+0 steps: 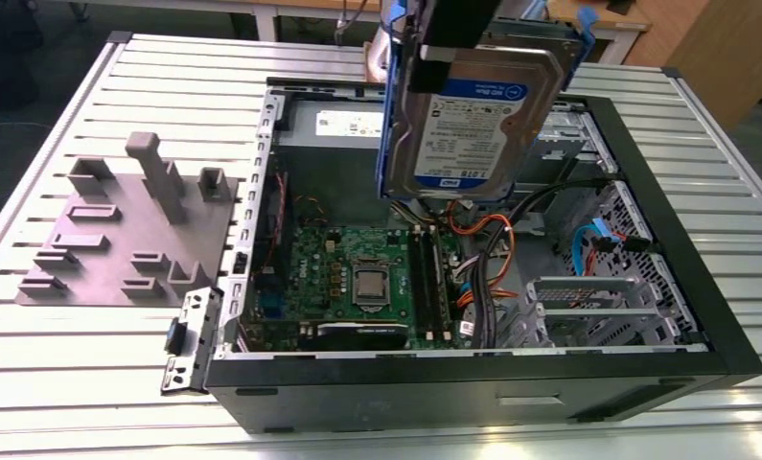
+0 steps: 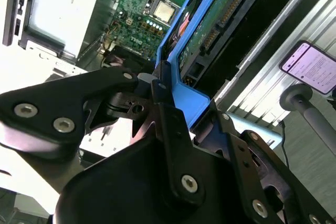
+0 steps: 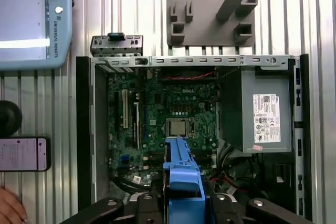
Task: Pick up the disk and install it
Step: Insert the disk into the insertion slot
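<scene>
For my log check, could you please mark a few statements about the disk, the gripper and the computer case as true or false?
1. The gripper is shut on the disk, gripping its blue carrier. True.
2. The disk lies flat on the motherboard. False: it hangs in the gripper above the open case.
3. The grey fixture plate lies on the table outside the case. True.
4. The case is closed. False: its side is open and the motherboard shows.
</scene>
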Motion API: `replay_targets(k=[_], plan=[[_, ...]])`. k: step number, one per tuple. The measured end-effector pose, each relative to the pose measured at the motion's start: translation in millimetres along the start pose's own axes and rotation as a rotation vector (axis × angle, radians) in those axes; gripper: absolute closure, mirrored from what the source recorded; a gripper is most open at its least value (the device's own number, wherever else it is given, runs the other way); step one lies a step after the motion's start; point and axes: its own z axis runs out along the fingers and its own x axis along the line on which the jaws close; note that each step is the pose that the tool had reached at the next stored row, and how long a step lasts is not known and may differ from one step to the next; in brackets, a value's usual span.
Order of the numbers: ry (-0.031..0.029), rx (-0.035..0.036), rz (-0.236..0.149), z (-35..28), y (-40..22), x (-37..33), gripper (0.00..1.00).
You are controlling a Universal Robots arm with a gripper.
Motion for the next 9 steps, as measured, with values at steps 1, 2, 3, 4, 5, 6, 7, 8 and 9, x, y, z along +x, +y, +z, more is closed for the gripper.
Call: replay_targets(k=[1, 2, 3, 4, 5, 6, 7, 8, 9], plan=[[0.0001, 0.0000, 0.000, 0.0, -3.5, 0.5, 0.64], [0.0003, -0.0001, 0.000, 0.0, -7.3, 0.8, 0.64], [0.0003, -0.0001, 0.000, 0.0, -11.1, 1.0, 0.64], [0.0002, -0.0001, 0.000, 0.1, -14.6, 1.2, 0.64], [0.0002, -0.0001, 0.000, 0.1, -17.9, 1.4, 0.64], [0.0004, -0.0002, 0.000, 0.1, -21.2, 1.7, 0.64], [0.0003, -0.0001, 0.000, 0.2, -23.5, 2.0, 0.64], [0.0003, -0.0001, 0.000, 0.3, -25.5, 2.7, 0.64], [0.0003, -0.0001, 0.000, 0.4, -26.6, 3.8, 0.64]])
